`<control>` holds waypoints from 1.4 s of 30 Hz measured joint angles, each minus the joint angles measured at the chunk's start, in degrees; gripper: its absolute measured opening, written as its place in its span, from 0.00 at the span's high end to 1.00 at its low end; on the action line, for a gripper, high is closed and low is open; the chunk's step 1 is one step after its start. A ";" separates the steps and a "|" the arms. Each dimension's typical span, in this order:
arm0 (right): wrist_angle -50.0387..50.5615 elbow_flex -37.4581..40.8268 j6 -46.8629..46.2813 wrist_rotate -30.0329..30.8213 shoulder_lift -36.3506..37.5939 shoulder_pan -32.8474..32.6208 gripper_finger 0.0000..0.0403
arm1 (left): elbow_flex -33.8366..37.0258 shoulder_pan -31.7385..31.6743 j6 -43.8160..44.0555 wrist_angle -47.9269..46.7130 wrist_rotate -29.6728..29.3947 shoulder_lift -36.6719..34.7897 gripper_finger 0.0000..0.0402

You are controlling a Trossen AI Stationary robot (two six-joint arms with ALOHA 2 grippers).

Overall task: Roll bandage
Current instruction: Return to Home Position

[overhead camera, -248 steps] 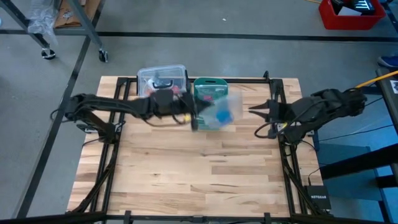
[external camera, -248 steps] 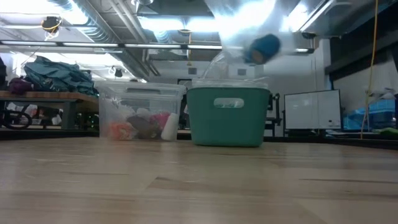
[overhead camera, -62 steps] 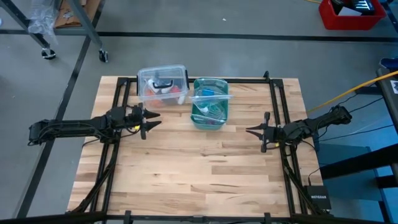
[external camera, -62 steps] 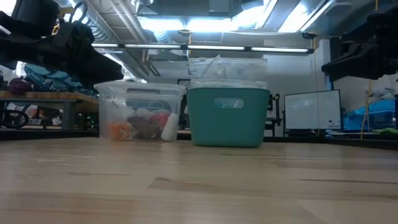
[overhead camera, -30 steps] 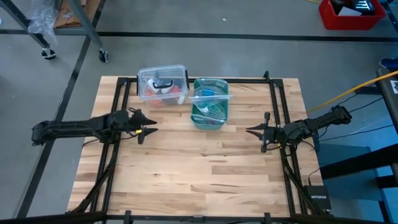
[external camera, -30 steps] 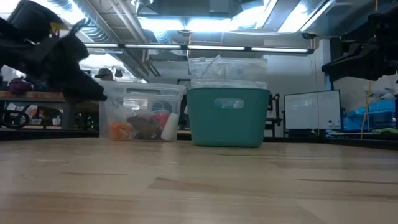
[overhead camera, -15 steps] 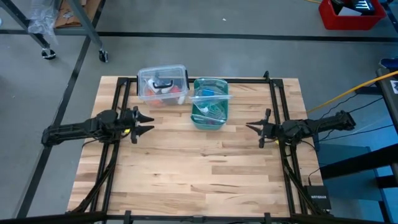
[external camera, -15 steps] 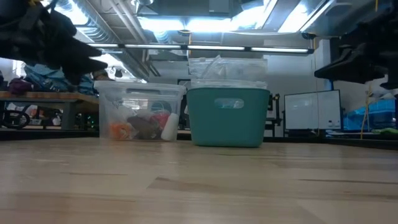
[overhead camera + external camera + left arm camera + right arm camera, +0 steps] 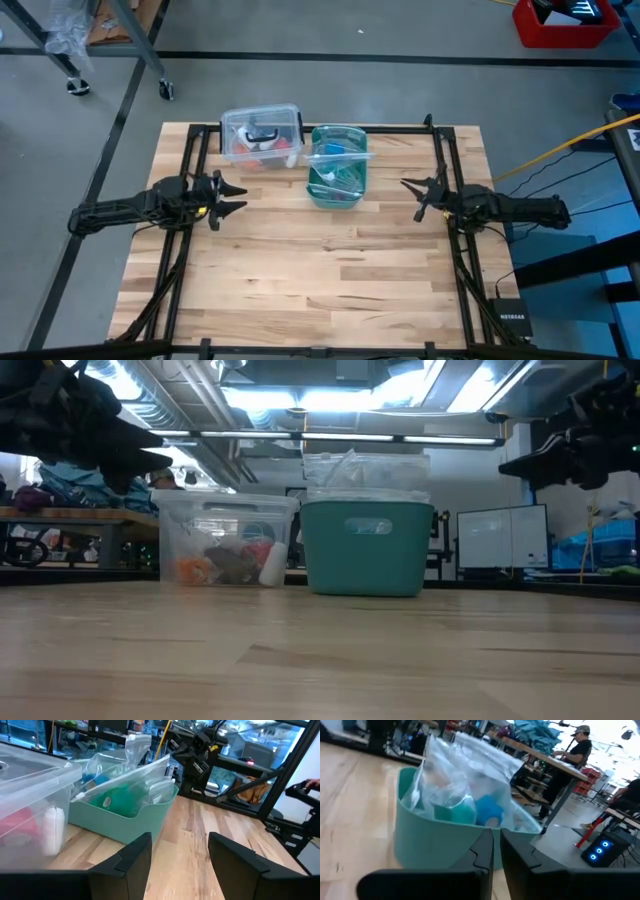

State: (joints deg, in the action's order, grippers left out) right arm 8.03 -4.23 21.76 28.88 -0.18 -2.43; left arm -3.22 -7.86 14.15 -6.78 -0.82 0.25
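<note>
Blue bandage (image 9: 490, 812) sits bagged in the basket (image 9: 430, 840). Left hand (image 9: 179, 840) gapes empty, right hand (image 9: 496, 834) nearly closed, empty. Best to draw both back level, clear of it.

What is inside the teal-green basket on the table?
A clear zip bag stands in the basket, with the rolled blue bandage inside it. The basket's wall hides whatever lies beneath the bag.

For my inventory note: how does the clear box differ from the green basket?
The clear box is see-through; the green basket is opaque. The clear box is closed by a lid; the green basket is open on top. The clear box holds small coloured items; the green basket holds a zip bag with a blue roll. Both stand side by side at the table's far edge, away from the left pincer and right pincer.
</note>
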 joint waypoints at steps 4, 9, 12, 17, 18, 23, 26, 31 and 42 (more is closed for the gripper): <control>-0.93 0.13 0.00 -0.02 0.00 0.27 0.91 | 0.00 0.00 0.00 -0.01 0.02 0.11 0.53; -0.93 0.11 -0.01 -0.04 0.04 0.24 0.91 | 0.00 0.00 0.00 -0.01 -0.01 0.10 0.53; -0.60 0.05 -0.02 -0.03 -0.02 0.22 0.91 | 0.00 0.00 0.00 -0.01 -0.02 0.11 0.53; -0.60 0.05 -0.01 -0.04 -0.05 0.21 0.91 | 0.01 0.00 0.00 -0.01 -0.02 0.10 0.53; -0.60 0.05 0.00 -0.03 -0.05 0.21 0.91 | 0.02 0.00 0.00 -0.01 -0.02 0.09 0.53; -0.58 0.02 0.00 -0.03 -0.05 0.21 0.91 | 0.02 0.00 0.00 -0.01 -0.02 0.11 0.53; -0.56 0.02 0.00 -0.04 -0.05 0.21 0.91 | 0.02 0.00 0.00 -0.01 -0.02 0.09 0.53; -0.56 0.00 0.00 -0.02 -0.05 0.21 0.91 | 0.02 0.00 0.00 -0.01 -0.02 0.11 0.53; -0.54 -0.02 -0.02 -0.02 -0.05 0.21 0.91 | 0.04 0.00 0.02 -0.01 -0.02 0.11 0.53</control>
State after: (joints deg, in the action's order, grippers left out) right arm 7.49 -4.25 21.74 28.86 -0.23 -2.22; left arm -3.18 -7.86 14.17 -6.79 -0.84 0.36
